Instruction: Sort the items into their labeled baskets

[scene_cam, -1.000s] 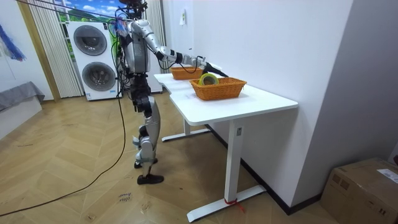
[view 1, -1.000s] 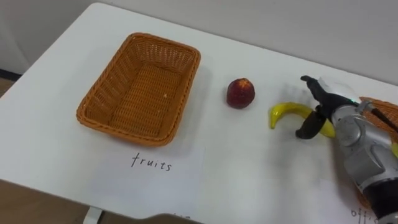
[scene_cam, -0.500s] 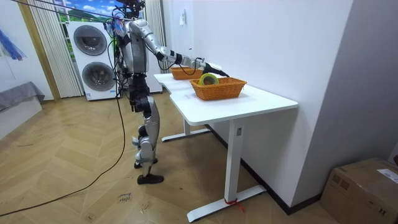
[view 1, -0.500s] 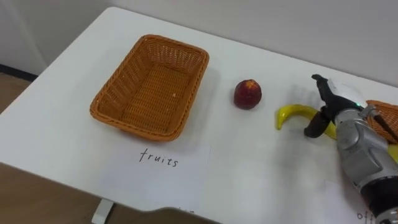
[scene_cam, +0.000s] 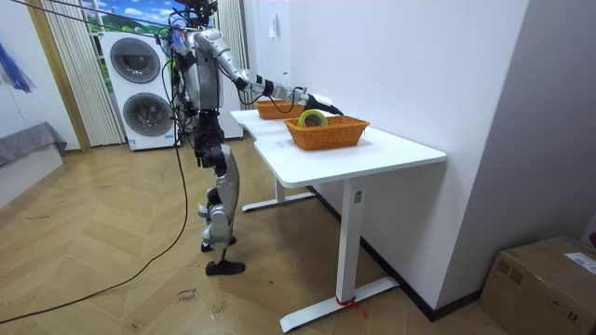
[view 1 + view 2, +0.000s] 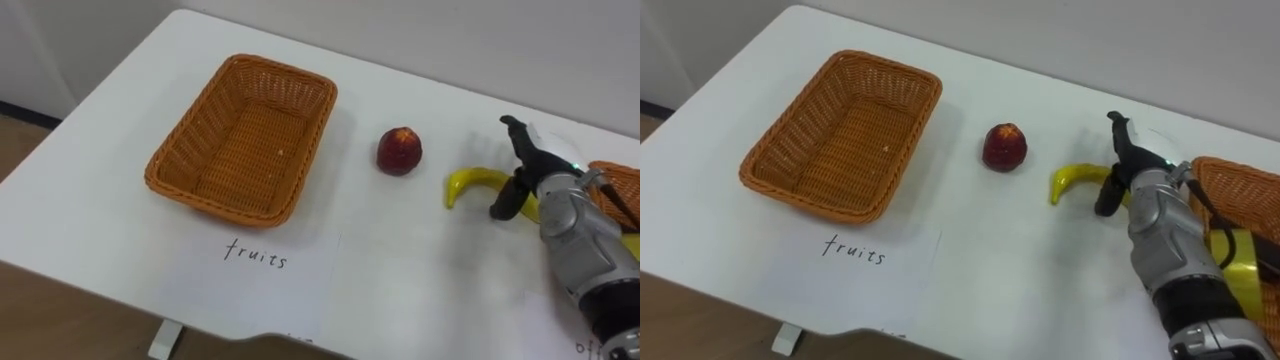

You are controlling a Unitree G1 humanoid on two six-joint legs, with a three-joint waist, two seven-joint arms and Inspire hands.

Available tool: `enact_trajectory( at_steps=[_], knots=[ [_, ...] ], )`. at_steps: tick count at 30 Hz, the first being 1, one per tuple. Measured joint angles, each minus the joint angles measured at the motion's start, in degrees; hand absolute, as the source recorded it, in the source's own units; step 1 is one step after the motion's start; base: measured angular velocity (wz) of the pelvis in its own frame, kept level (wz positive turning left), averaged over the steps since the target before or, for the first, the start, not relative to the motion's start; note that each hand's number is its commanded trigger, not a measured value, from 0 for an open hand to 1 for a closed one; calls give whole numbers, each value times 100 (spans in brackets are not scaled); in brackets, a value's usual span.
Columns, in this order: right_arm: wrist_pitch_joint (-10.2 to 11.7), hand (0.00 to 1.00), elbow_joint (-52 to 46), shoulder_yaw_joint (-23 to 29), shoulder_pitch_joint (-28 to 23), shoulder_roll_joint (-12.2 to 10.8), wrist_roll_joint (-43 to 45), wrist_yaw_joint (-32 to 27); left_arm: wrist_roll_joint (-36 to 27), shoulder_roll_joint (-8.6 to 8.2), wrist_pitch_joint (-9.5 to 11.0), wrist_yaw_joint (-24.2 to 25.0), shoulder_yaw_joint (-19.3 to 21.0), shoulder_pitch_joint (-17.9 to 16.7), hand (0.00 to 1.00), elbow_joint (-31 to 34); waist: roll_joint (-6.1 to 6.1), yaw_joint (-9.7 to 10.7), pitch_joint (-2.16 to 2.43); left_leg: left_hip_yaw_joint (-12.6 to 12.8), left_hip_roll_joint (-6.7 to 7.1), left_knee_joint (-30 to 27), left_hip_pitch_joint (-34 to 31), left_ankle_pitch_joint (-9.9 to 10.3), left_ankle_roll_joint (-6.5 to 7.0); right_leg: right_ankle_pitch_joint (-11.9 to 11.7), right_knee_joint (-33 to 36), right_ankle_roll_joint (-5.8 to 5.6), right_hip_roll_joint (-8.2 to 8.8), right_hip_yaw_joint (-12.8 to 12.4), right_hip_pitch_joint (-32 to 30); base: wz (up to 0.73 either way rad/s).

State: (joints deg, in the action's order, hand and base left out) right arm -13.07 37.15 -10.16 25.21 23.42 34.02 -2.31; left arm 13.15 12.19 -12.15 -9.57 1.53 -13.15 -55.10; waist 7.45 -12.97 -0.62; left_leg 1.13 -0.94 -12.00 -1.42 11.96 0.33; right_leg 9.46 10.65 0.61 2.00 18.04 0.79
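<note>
- Banana (image 6: pixel 468 183) lies flat on the white table (image 6: pixel 90 130), between the red fruit (image 6: pixel 399 150) and the office basket (image 6: pixel 1206 168). It is not yet in any basket.
- The right hand (image 6: pixel 540 172) is at the banana's far end, spread. One dark finger points up and away and the thumb (image 6: pixel 503 206) reaches down across the yellow skin. The two are well apart, so I judge this a reach and not yet a firm hold.
- The red fruit sits alone on the table, near the fruit basket (image 6: pixel 175 186) but apart from it, with nothing touching it.
- The fruit basket is empty down to its woven floor. A paper label (image 6: pixel 257 256) lies just in front of it.
- The office basket, at the robot's right, already holds a yellow roll (image 6: pixel 1238 262) that looks like tape. What else it holds is hidden by the arm.
- Judged from this, the office side is at least begun and the fruit side not at all: both fruits are left to move.
- The step in hand appears to be closing on the banana, then carrying it leftward past the red fruit to the empty basket.
</note>
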Motion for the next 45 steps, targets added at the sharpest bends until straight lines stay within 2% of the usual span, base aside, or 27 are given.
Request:
enact_trajectory(
  at_steps=[8, 12, 14, 15, 16, 17, 18, 19, 22, 27, 32, 36, 45],
  knots=[
    [25, 0, -1, -104, 70, 86, -10, 417, 5, 14, 89, 4, 0, 60, 0, 1, 8, 30, -1, -30, 1, -31, -22, 0, -1, 0, 5, 0, 11, 80, -3, 1],
    [62, 0, -1, -391, 82, 207, -152, 817, -7, 72, 196, 5, -17, 145, 0, -6, 84, 8, 19, -5, -17, -21, -9, -4, -9, -7, 6, 10, 1, 78, -7, -2],
    [70, 0, 11, -503, 82, 278, -248, 1019, -5, 83, 259, 20, -78, 171, 0, -6, 110, -5, 14, 9, -19, -52, -3, -6, -12, -8, 6, 12, 1, 75, -1, -4],
    [69, 0, 20, -532, 82, 293, -276, 1119, -4, 84, 287, 34, -84, 199, 0, -7, 123, -9, -4, 12, -20, -53, -5, -6, -12, -8, 5, 13, -1, 69, -2, 0],
    [69, 9, 24, -556, 81, 296, -276, 1166, -4, 85, 291, 46, -83, 210, 0, -6, 128, -9, -13, 12, -22, -52, -6, -6, -12, -8, 5, 14, -2, 68, -4, 0],
    [68, 64, 45, -619, 81, 301, -275, 1235, -3, 88, 292, 88, -85, 231, 0, -5, 149, -11, -19, 12, -24, -39, -6, -6, -12, -10, 5, 16, -6, 66, -4, 0],
    [67, 70, 59, -662, 81, 304, -275, 1333, -4, 102, 293, 163, -108, 242, 0, -4, 168, -11, -21, 12, -26, -20, -7, -5, -13, -11, 5, 18, -9, 65, -4, 0],
    [66, 100, 68, -663, 81, 304, -275, 1385, -4, 108, 294, 186, -125, 248, 0, -3, 176, -12, -25, 7, -26, -20, -9, -5, -13, -12, 5, 20, -10, 65, -4, 0],
    [55, 100, 88, -664, 81, 311, -275, 1570, -4, 152, 301, 292, -201, 263, 0, -2, 190, -15, -30, 3, -26, -29, -39, -7, -17, -19, 6, 29, -12, 67, -29, 0],
    [66, 100, 125, -658, 244, 359, -273, 1434, -4, 243, 307, 385, -254, 273, 0, -2, 191, -52, -29, -12, -29, -62, -116, -12, -24, -26, 7, 41, -19, 77, -93, 1],
    [88, 100, 266, -661, 336, 367, -275, 1377, -4, 251, 345, 422, -310, 309, 0, -7, 190, -165, -30, -33, -28, -68, -113, -13, -25, -26, -4, 41, -23, 86, -89, 2],
    [173, 100, 273, -668, 337, 367, -355, 1393, -5, 251, 350, 424, -350, 296, 0, -27, 165, -170, -53, -58, -28, -59, -95, -13, -25, -25, -15, 40, -28, 86, -67, 2],
    [273, 100, 291, -675, 336, 380, -689, 1431, -3, 252, 415, 419, -373, 421, 0, -234, 159, -155, -57, -45, -31, -29, -77, -15, -28, -25, -18, 39, -32, 74, -67, 0]
  ],
)
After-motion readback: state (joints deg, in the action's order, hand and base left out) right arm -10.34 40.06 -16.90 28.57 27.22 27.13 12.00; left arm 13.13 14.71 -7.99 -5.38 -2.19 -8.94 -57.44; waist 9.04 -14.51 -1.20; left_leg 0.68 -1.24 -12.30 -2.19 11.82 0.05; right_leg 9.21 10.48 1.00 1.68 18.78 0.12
